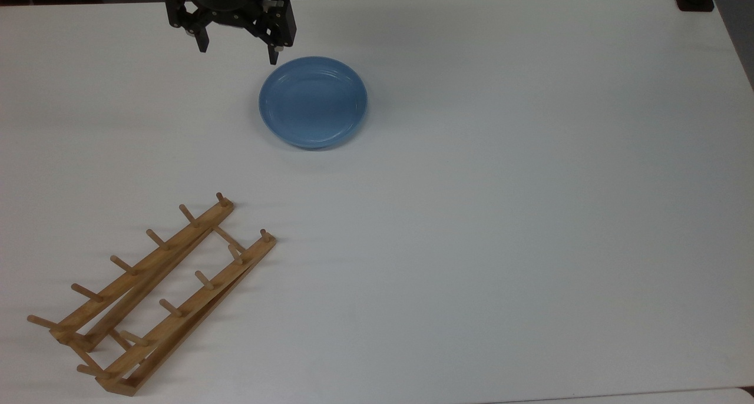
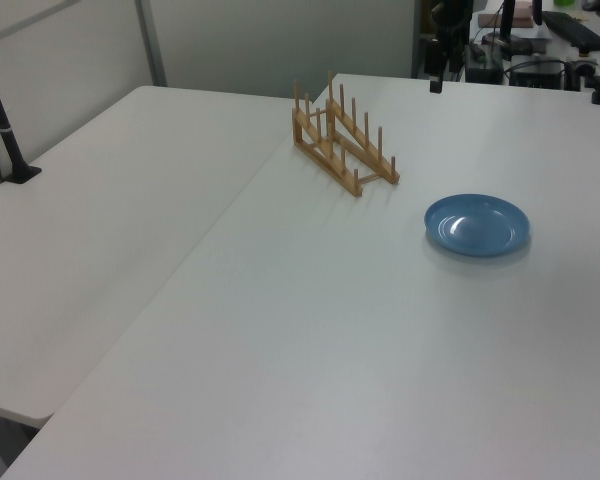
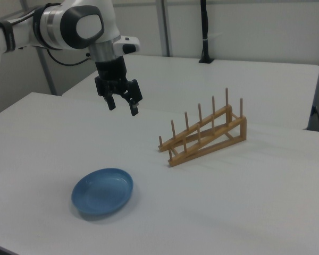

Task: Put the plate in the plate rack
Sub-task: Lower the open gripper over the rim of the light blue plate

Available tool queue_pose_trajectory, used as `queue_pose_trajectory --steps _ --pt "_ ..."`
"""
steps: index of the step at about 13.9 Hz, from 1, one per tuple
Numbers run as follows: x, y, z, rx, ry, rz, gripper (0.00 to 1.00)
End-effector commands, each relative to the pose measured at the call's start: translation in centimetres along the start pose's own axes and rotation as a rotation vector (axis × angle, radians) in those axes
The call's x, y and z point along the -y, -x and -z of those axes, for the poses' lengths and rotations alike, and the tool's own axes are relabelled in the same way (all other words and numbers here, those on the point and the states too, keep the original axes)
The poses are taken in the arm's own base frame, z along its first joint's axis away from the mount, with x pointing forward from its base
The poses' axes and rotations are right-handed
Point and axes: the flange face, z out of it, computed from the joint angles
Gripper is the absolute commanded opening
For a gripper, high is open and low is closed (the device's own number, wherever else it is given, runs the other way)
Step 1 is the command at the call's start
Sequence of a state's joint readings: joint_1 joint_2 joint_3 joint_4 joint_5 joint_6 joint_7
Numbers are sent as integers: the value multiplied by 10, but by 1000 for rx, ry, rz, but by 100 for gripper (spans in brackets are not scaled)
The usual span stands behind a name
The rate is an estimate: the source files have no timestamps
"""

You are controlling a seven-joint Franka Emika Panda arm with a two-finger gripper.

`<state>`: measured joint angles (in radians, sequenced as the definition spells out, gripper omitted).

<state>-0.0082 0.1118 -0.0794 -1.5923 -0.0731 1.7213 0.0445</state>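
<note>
Plate (image 1: 313,102) lies flat to one side of the open tool (image 1: 237,53).

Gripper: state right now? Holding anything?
Gripper: open, holding nothing, in the air above the table, apart from the plate.

A smooth, faintly glossy glazed finish is shown by the plate (image 1: 313,102); bare light wood by the plate rack (image 1: 154,292); matt white laminate by the table (image 1: 500,215).
</note>
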Motion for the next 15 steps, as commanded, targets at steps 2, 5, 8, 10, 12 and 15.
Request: queue_pose_trajectory --steps 2,5,8,10,12,15 --pt "2 3 -18 17 6 196 100" --pt "-6 7 -50 79 -6 454 100" --pt "-7 12 -108 96 -14 530 100" --pt "0 21 -157 78 -4 552 100" --pt "6 27 -190 119 28 592 95" --pt "7 33 -219 172 55 627 76"
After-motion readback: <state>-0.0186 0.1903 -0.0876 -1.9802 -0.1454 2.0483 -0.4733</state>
